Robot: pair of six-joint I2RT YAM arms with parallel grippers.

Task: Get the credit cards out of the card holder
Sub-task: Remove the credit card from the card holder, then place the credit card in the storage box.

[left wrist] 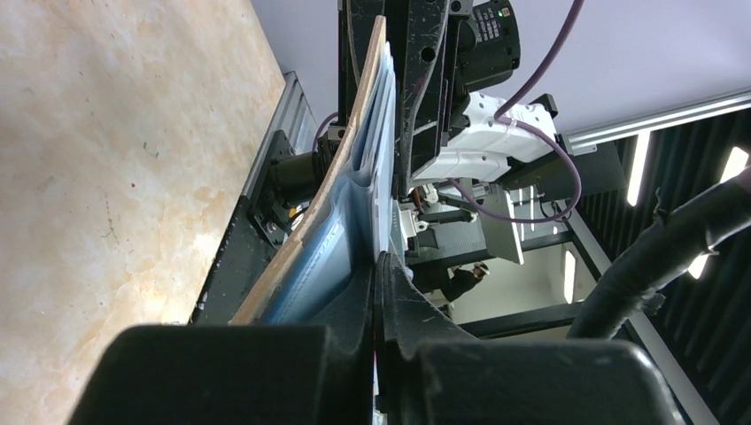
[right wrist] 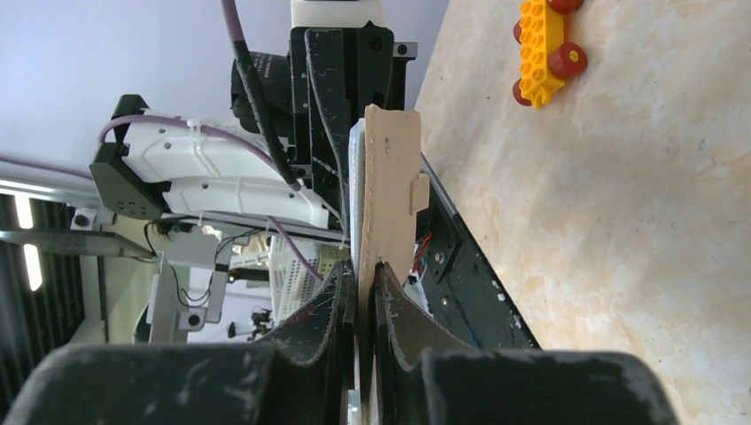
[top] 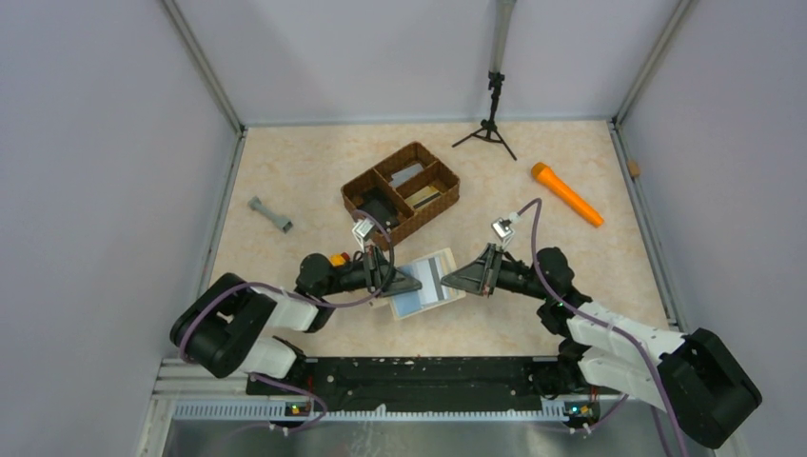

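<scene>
The card holder (top: pixel 425 284) is open and held up off the table between my two grippers, its pale blue inside facing up. A whitish credit card (top: pixel 434 275) with a dark stripe shows on it. My left gripper (top: pixel 413 283) is shut near the holder's middle; in the left wrist view its jaws (left wrist: pixel 381 266) press on the thin blue layers (left wrist: pixel 350 212). My right gripper (top: pixel 453 279) is shut on the right edge, with the cream-beige flap (right wrist: pixel 390 177) between the jaws and its small tab beyond them. A tan card (top: pixel 423 197) lies in the tray.
A brown wicker divided tray (top: pixel 447 181) stands behind the holder, with a black item (top: pixel 381 208) in it. An orange torch (top: pixel 566 193) lies at the right, a grey dumbbell-shaped piece (top: pixel 270 215) at the left, a small tripod (top: pixel 490 129) at the back. A yellow toy car (right wrist: pixel 540 40) sits by the left arm.
</scene>
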